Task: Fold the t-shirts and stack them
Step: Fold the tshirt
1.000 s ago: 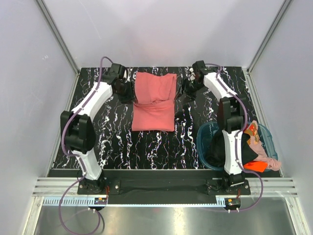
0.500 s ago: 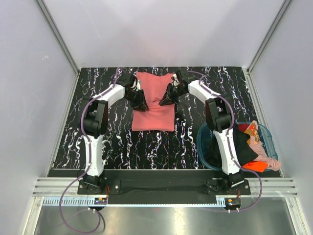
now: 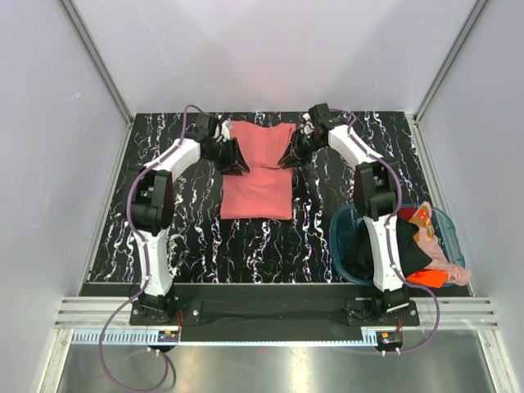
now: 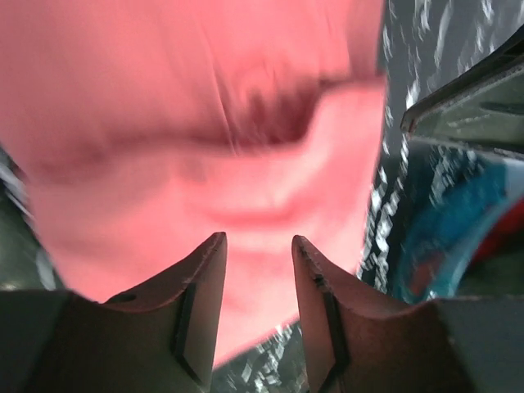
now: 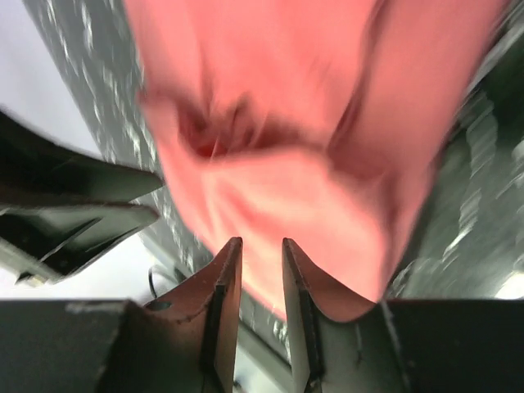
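Note:
The salmon-red t-shirt (image 3: 258, 176) lies partly folded at the back middle of the table, with a crease across it below the sleeves. My left gripper (image 3: 234, 160) is over its left half and my right gripper (image 3: 290, 155) over its right half, both low by the crease. In the left wrist view the left gripper (image 4: 259, 239) stands open, with the shirt (image 4: 205, 123) showing through the gap. The right gripper (image 5: 261, 241) has its jaws narrowly parted over the shirt (image 5: 311, 164), nothing between them. More t-shirts, black (image 3: 409, 246), orange (image 3: 427, 278) and pale pink (image 3: 444, 259), sit in the basket.
The round teal basket (image 3: 342, 225) stands at the near right, with the right arm reaching over it. The black marbled table (image 3: 180, 237) is walled by white panels. The right gripper's fingers (image 4: 475, 106) show at the upper right of the left wrist view.
From the far corners both grippers swung in over the shirt's upper part, then the right one drew slightly back outward. The right one closed a good deal and the left opened slightly.

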You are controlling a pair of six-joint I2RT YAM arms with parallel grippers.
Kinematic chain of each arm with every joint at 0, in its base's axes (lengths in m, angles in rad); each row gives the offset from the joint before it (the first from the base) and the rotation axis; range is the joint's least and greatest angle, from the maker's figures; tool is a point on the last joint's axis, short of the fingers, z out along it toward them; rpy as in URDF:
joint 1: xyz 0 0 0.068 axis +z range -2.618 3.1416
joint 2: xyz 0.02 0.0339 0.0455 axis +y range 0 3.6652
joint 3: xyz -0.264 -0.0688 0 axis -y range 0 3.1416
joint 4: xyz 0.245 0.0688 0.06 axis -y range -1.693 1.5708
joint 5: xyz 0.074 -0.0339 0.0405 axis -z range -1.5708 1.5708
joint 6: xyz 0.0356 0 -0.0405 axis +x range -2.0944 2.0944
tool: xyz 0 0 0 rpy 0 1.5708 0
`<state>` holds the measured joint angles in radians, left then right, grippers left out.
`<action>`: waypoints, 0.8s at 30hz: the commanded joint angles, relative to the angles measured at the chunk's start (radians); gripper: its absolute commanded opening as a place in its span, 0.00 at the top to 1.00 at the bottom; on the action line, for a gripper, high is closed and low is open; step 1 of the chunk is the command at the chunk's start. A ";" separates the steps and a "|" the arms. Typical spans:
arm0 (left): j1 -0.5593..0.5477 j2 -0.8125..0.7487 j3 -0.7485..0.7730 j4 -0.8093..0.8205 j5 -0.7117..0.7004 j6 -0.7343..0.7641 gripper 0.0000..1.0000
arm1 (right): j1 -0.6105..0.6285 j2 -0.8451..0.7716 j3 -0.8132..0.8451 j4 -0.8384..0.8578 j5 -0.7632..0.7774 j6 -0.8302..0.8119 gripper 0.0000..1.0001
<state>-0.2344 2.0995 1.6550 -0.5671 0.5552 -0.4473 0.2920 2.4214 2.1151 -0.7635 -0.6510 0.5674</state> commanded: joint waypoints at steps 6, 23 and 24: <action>-0.025 -0.147 -0.317 0.139 0.043 -0.111 0.60 | 0.150 -0.186 -0.348 0.110 -0.214 -0.010 0.76; -0.009 -0.209 -0.310 -0.020 -0.014 0.041 0.56 | 0.134 -0.257 -0.494 0.110 -0.211 -0.106 0.96; -0.026 -0.245 -0.317 -0.007 0.020 0.015 0.56 | 0.145 -0.255 -0.475 0.105 -0.225 -0.095 0.96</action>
<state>-0.2367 1.9823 1.3388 -0.5735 0.5541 -0.4301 0.3889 2.2581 1.5509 -0.6392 -0.8482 0.4530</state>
